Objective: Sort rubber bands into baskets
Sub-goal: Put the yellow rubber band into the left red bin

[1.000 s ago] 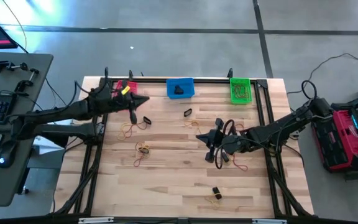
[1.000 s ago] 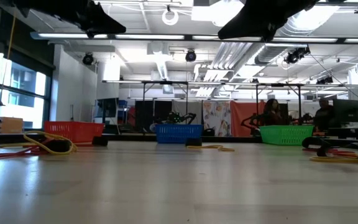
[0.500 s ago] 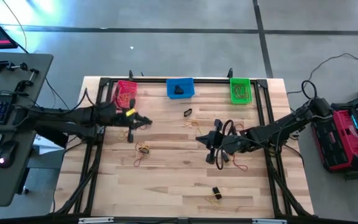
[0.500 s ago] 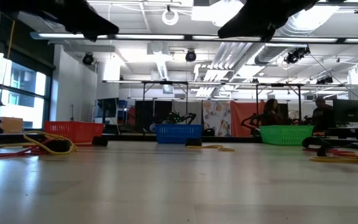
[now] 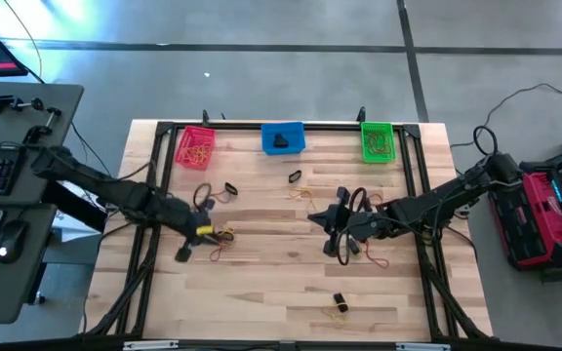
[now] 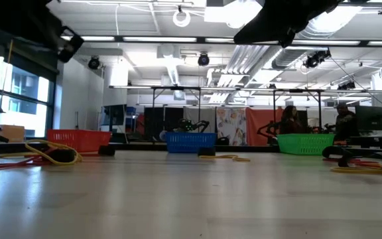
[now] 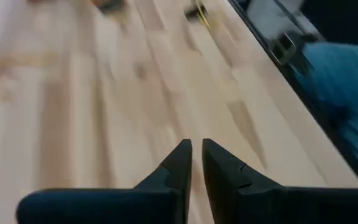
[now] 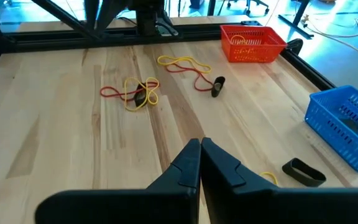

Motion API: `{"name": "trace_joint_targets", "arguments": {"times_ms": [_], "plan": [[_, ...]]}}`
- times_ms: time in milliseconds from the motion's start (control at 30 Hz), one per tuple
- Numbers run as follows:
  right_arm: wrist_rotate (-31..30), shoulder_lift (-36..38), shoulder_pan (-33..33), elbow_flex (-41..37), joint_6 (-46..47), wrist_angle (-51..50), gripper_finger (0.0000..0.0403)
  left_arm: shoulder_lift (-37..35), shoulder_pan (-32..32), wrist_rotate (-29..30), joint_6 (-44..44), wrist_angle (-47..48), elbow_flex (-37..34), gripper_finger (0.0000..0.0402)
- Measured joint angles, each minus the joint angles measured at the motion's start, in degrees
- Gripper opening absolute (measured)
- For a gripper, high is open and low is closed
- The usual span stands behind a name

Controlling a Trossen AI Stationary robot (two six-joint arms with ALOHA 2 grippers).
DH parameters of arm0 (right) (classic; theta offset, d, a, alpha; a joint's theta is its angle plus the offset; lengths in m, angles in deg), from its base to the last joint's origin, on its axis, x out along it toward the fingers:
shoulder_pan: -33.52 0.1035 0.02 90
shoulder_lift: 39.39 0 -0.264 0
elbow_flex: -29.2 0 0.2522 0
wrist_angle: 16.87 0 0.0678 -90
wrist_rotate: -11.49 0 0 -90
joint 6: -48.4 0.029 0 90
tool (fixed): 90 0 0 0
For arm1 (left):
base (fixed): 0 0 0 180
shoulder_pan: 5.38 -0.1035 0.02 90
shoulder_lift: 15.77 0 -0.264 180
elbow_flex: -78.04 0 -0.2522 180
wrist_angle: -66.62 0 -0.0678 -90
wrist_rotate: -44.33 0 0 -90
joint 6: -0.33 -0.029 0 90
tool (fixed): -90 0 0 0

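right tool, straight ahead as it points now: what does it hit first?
Likely the tangled red and yellow rubber bands on the wooden table, ahead of the right tool; bare wood before that. Depth is unclear.

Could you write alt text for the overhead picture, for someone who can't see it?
Seen from above, two dark robot arms reach over a wooden table scattered with small rubber bands. The left gripper is near the table's left edge, the right gripper right of centre. Red-pink, blue and green baskets line the far edge.

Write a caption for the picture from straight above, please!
Two robot arms reach over a wooden table scattered with rubber bands, with three baskets lined along the far edge.
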Motion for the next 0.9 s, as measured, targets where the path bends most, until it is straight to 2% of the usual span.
{"name": "trace_joint_targets", "arguments": {"times_ms": [200,333,600,900], "plan": [[-0.02,0.00,0.00,0.00,0.00,0.04,0.0001,6.70,6.70,3.91,5.94,1.05,0.00,0.0074],[-0.02,0.00,0.00,0.00,0.64,0.02,0.0001,10.97,8.74,6.42,12.12,1.96,0.00,0.0102],[-0.02,0.00,0.00,0.00,0.15,0.05,0.0001,14.22,8.51,10.55,32.91,8.46,0.00,0.0143],[-0.04,0.00,0.00,0.00,0.02,0.08,0.0001,16.60,3.71,10.71,48.06,11.14,0.07,0.0148]]}}
